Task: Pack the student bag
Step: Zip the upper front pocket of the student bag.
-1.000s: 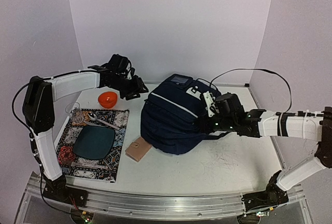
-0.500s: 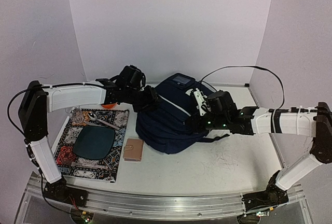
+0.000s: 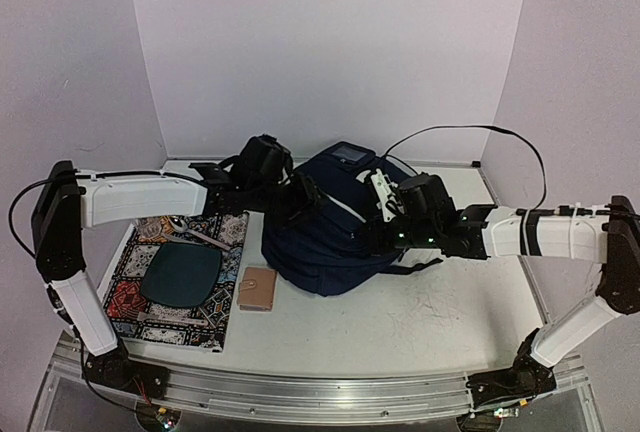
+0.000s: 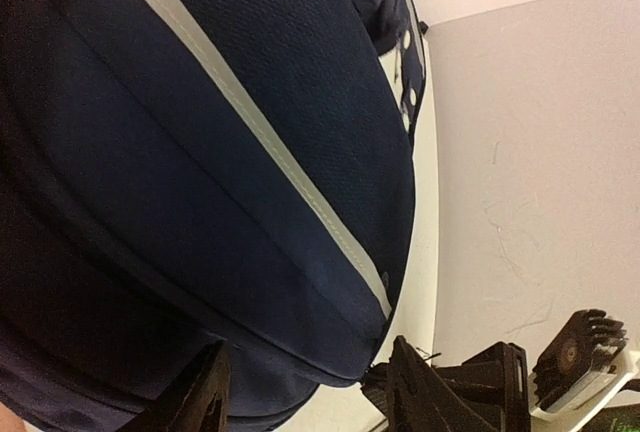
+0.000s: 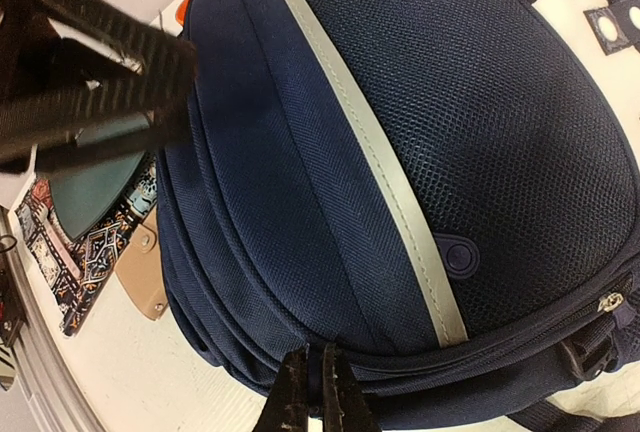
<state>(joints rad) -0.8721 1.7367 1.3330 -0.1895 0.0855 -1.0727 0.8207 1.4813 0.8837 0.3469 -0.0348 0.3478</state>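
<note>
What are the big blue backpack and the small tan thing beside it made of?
The student bag looks like matte woven synthetic cloth: a mesh-like weave shows up close; its pale stripe looks smoother. The tan pouch looks like leather or an imitation: smooth, matte, even tan face; I cannot be sure.

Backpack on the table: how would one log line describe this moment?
backpack: lying on table | left claw: open over backpack | right claw: shut on backpack seam
</note>
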